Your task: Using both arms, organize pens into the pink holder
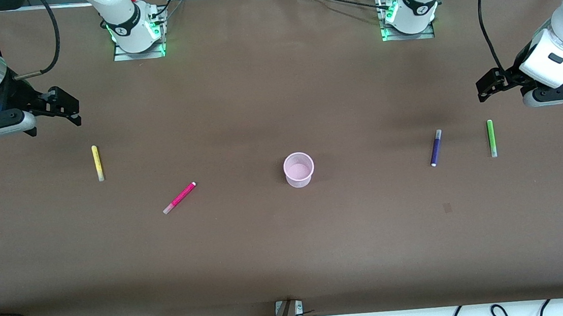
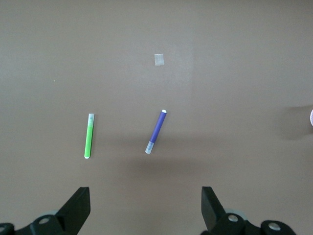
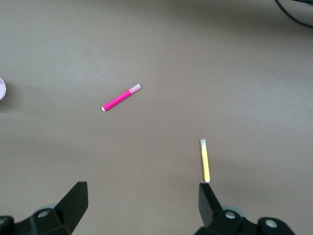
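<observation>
Pens lie scattered on the desk [image 1: 290, 259] around the pink holder [image 1: 299, 169] at its middle; left claw [image 2: 145, 208] and right claw [image 3: 143, 205] hang wide open, empty, over opposite ends.

Cup [image 1: 299, 169] mid worktop [image 1: 289, 249]; two pens [image 1: 436, 148] lie toward left arm's end, two pens [image 1: 179, 198] toward right arm's end, all apart.

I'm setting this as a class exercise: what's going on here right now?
Nothing is held yet. Both arms wait with open grippers: the left gripper near the green pen and purple pen, the right gripper near the yellow pen and magenta pen. The pink holder stands empty mid-table.
</observation>
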